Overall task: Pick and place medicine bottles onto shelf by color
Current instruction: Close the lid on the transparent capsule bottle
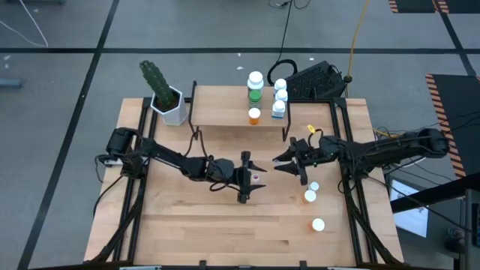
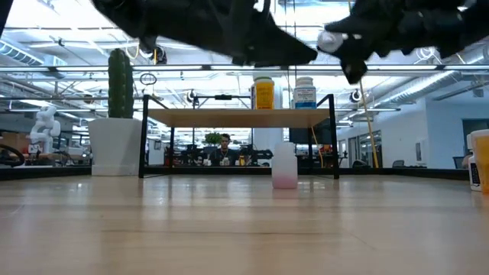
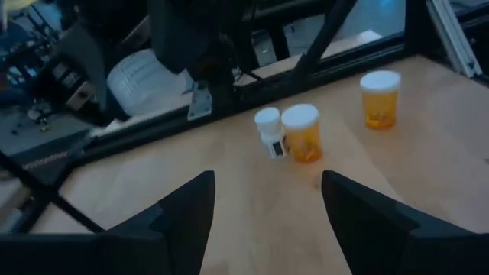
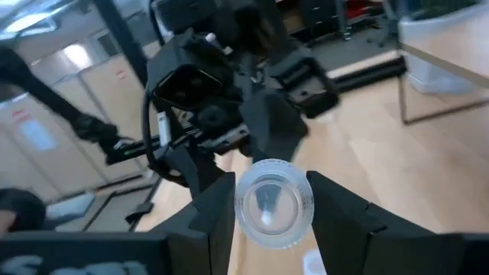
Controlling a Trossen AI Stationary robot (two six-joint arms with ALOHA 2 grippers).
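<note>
Nearest me, my right claw (image 4: 267, 202) grips a clear white-capped bottle (image 4: 273, 202) above the table (image 1: 225, 225). My left claw (image 1: 251, 178) hangs open over the pinkish bottle (image 2: 284, 169), before the shelf (image 1: 225, 112).

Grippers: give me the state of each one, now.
Left gripper: open, empty, above a pinkish bottle on the table.
Right gripper: shut on a small white-capped bottle, held above the table.
</note>
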